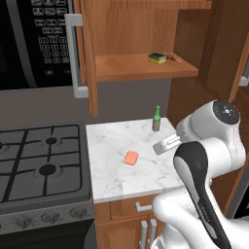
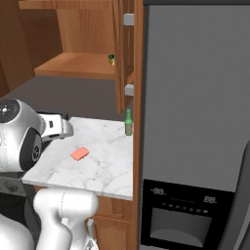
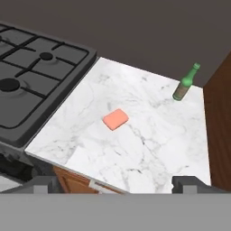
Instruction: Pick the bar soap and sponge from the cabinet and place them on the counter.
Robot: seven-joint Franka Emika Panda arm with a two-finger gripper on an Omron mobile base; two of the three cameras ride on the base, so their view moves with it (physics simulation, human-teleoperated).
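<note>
The salmon-pink bar soap lies flat near the middle of the white marble counter. The yellow-and-green sponge rests on the shelf of the open wooden cabinet, towards its right end. My gripper hangs above the counter's front right part, well below the shelf. It is open and holds nothing; its two fingertips stand far apart in the hand view.
A green bottle stands at the counter's back right corner. A small brown item lies beside the sponge. The black gas stove borders the counter's left, under a microwave. A grey fridge rises on the right.
</note>
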